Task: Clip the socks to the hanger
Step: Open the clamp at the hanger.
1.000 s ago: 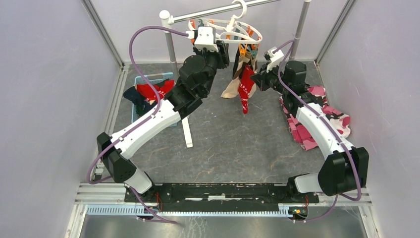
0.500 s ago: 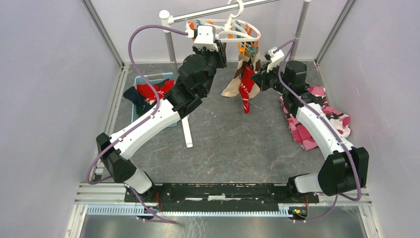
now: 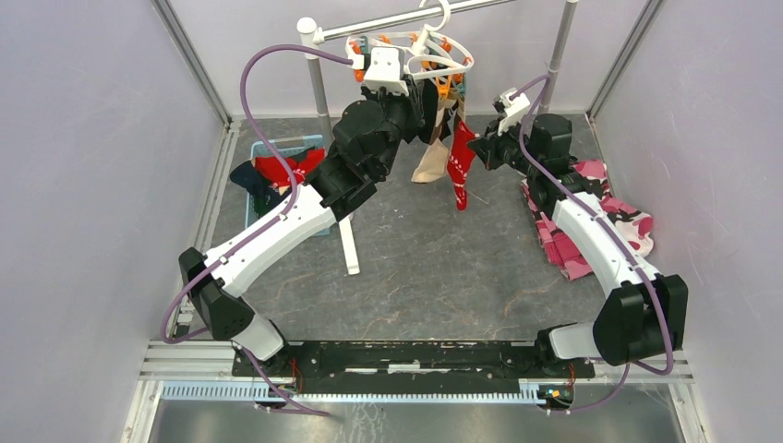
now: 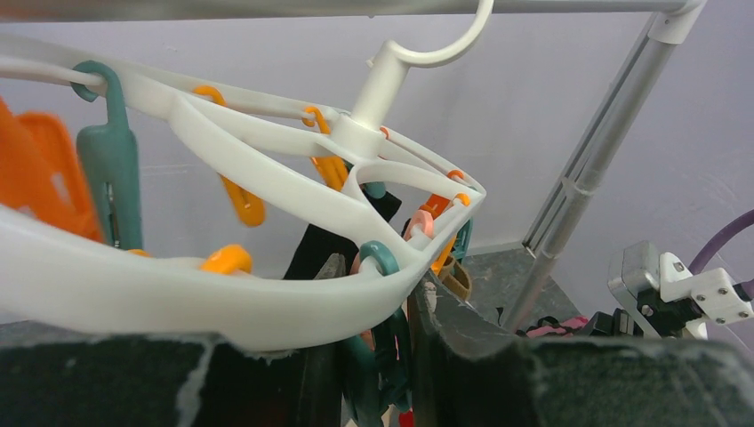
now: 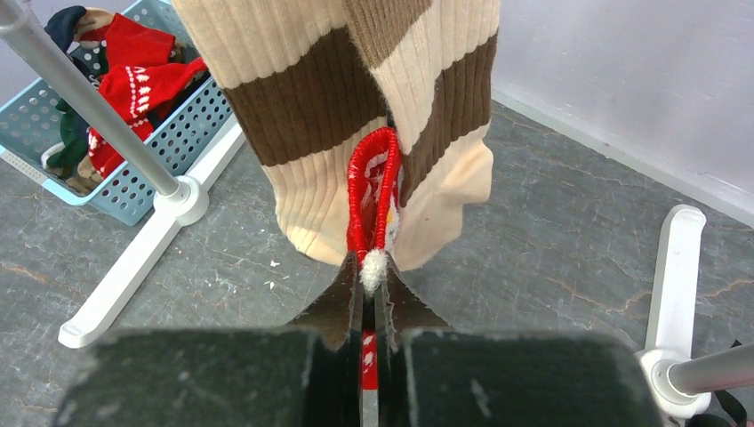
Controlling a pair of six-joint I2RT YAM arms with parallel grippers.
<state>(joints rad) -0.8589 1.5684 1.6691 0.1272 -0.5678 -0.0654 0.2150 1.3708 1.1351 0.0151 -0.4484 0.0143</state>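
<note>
The white oval hanger [image 3: 434, 57] hangs by its hook from the metal rail, orange and teal clothespins dangling from it. My left gripper [image 4: 378, 356] is up under its ring [image 4: 267, 169], shut on a teal clothespin [image 4: 391, 347] that fills the gap between the fingers. A cream sock with brown stripes [image 5: 356, 89] hangs from the hanger. Beside it hangs a red sock with white pattern [image 3: 459, 166]. My right gripper [image 5: 371, 276] is shut on the red sock's [image 5: 373, 187] folded edge, right in front of the striped sock.
A light-blue basket [image 3: 254, 198] at the left holds more red and dark socks [image 5: 133, 53]. The rack's white foot [image 3: 349, 245] lies across the floor, its poles [image 3: 319, 83] at the back. A pink camouflage cloth [image 3: 591, 221] lies under the right arm.
The hanger has swung and tilted to the left. My left gripper's jaws have narrowed onto the teal clothespin. The red sock in the right gripper has hardly moved.
</note>
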